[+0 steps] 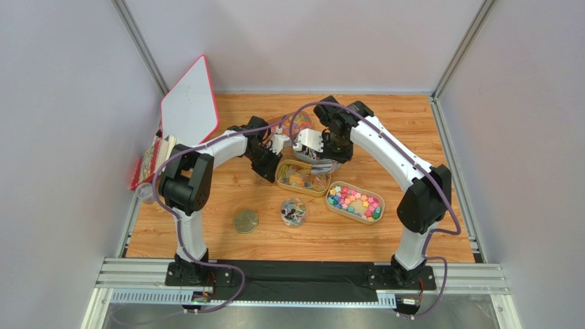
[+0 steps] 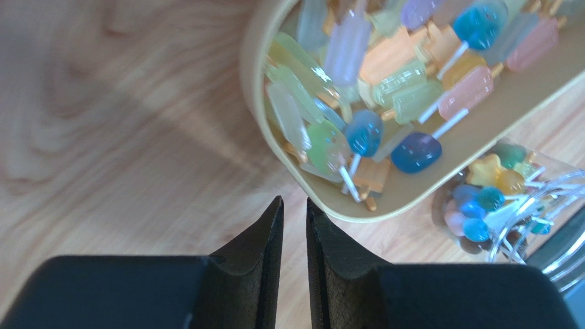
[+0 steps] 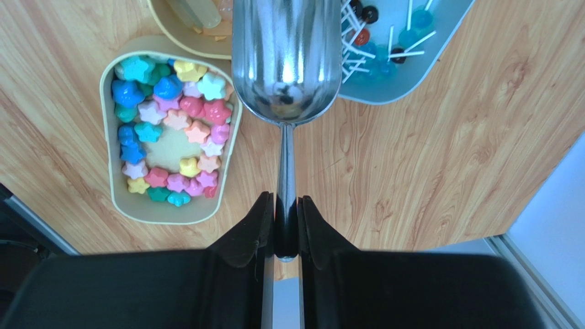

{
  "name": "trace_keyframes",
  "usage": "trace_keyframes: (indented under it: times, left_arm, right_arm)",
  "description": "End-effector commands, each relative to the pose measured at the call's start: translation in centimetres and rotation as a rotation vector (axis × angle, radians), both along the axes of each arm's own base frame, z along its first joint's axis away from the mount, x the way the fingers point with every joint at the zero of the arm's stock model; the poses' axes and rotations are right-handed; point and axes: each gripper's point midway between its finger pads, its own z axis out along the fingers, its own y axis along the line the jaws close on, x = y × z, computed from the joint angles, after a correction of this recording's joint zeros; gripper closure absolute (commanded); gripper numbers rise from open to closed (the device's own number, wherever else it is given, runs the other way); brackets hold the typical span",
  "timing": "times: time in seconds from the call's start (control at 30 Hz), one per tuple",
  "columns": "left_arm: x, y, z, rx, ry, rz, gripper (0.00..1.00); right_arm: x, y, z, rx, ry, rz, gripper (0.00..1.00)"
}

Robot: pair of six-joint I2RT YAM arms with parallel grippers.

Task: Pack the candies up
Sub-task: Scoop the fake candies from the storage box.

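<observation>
Bright star-shaped candies (image 3: 168, 130) fill a tan oval tray (image 1: 355, 202). Pastel popsicle and lollipop candies (image 2: 384, 75) lie in a second tan tray (image 1: 302, 177). Lollipops (image 3: 384, 41) lie in a grey-blue tray (image 3: 439, 55). My right gripper (image 3: 286, 199) is shut on the handle of a metal scoop (image 3: 285, 62), held with its bowl above the adjoining edges of the pastel tray and the grey-blue tray. My left gripper (image 2: 294, 201) is empty, its fingers a narrow gap apart, low over the wood at the near rim of the pastel tray (image 2: 384, 209).
A small clear jar (image 1: 294, 211) holding some candies stands in front of the trays, its lid (image 1: 246, 221) to its left. A white red-rimmed board (image 1: 189, 110) leans at the back left. Packets (image 1: 147, 161) are stacked at the left wall.
</observation>
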Motion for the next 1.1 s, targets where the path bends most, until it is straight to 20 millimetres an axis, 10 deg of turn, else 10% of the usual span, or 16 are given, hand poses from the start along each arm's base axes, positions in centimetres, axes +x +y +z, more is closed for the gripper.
trace_keyframes:
  times: [0.0,0.43,1.07]
  left_arm:
    - [-1.8,-2.2,2.2,-0.103,0.002,-0.037,0.75]
    - [-1.5,-3.1,3.1,-0.124,-0.039,-0.055,0.75]
    - [-2.5,-3.1,3.6,-0.156,-0.059,-0.055,0.75]
  right_arm:
    - [-7.7,-6.2,2.0,-0.196,0.197,0.024,1.0]
    - [-7.0,-8.0,0.2,-0.358,0.226,0.055,1.0]
    - [-3.1,-3.8,-2.1,-0.49,0.172,0.054,1.0]
